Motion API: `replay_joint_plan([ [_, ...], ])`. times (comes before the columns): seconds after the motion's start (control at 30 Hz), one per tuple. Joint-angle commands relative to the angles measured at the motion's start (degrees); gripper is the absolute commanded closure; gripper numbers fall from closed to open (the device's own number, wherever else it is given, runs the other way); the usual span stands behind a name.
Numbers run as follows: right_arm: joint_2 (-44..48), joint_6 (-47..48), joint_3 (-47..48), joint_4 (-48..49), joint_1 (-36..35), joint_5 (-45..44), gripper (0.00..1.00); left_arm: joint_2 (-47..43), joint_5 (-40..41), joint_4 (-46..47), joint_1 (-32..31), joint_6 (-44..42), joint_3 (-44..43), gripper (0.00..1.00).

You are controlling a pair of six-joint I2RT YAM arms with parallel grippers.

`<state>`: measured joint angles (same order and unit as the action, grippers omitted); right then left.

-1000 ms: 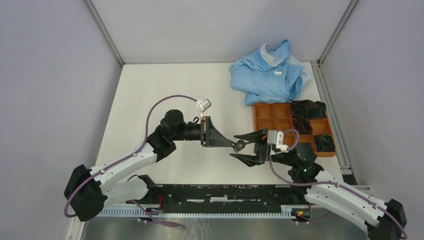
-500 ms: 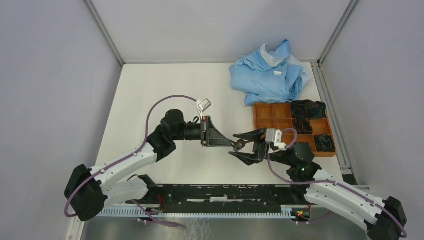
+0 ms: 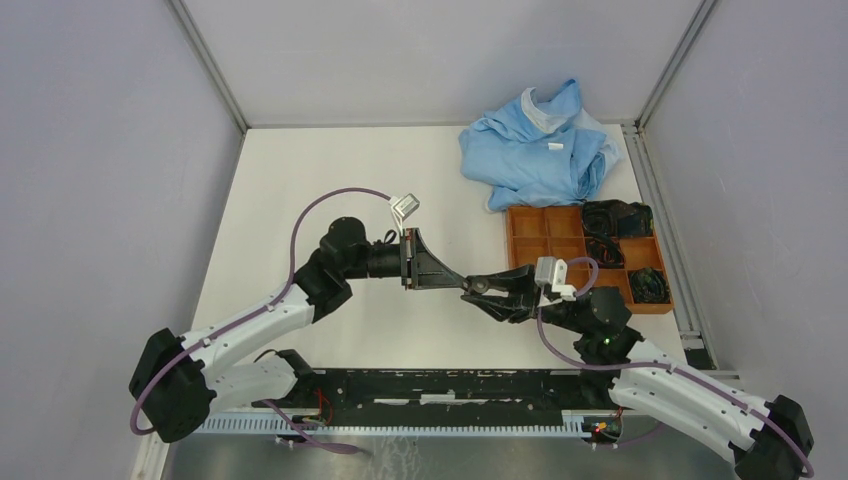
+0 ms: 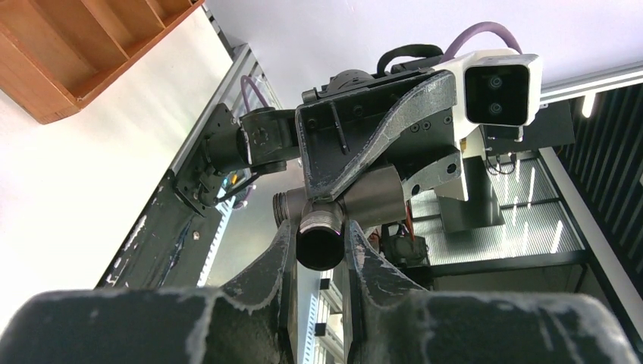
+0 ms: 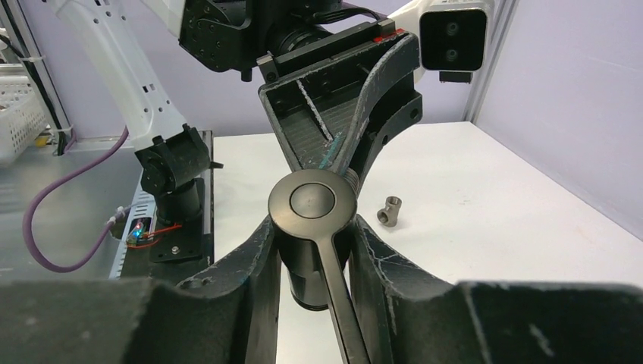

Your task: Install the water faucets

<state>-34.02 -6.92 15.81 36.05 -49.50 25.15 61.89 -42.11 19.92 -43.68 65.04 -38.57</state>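
Left gripper (image 4: 320, 243) and right gripper (image 5: 312, 235) are being clamped on the faucet (image 5: 299, 277). Stiff, probably slick; gripping below its cap (image 5: 312, 201) is being advised.

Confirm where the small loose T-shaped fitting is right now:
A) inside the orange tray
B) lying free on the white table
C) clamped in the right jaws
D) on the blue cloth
B: the right wrist view shows the T-shaped fitting lying alone on the white table, apart from the faucet that the left gripper and right gripper both clamp.
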Motion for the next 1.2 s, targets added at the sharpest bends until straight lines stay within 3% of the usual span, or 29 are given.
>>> replay_joint_plan([
  [0.0,-0.19,-1.91,-0.65,1.3,-0.3,-2.94,0.99,0.18,-0.55,5.44,-0.88,0.3,-2.12,0.98],
  [0.07,0.21,-2.72,-1.06,2.25,-0.31,-4.59,0.96,0.21,-0.29,5.99,-0.87,0.54,-1.82,0.98],
  [0.13,0.44,-3.73,-1.76,3.32,-0.34,-6.01,0.79,0.11,0.02,6.56,-0.88,0.77,-1.49,0.98],
  [0.2,0.21,-4.43,-2.22,4.35,-0.4,-6.27,0.55,0.28,0.16,7.19,-0.87,1.0,-1.21,0.98],
  [0.33,-1.49,-5.81,-2.5,6.25,-0.32,-5.16,0.4,0.33,0.14,8.91,-0.88,1.77,-0.89,0.98],
  [0.5,-2.72,-7.49,-4.12,9.84,-0.34,-5.34,0.38,0.43,0.21,9.86,-0.88,2.5,-0.66,0.98],
  [0.67,-2.25,-8.11,-5.23,12.87,-0.32,-6.43,0.51,0.64,0.1,9.8,-0.88,2.7,0.01,0.98],
  [0.93,-0.8,-7.38,-4.66,13.98,-0.29,-5.51,0.41,1.73,0.23,9.34,-0.88,3.03,0.33,0.98],
  [1.07,-0.91,-6.89,-4.4,14.62,-0.34,-5.08,0.42,2.01,0.27,9.37,-0.85,3.33,0.33,0.98],
  [1.17,-1.78,-7.05,-4.3,15.37,-0.34,-4.46,0.47,2.11,0.4,9.93,-0.86,3.8,0.39,0.98],
])
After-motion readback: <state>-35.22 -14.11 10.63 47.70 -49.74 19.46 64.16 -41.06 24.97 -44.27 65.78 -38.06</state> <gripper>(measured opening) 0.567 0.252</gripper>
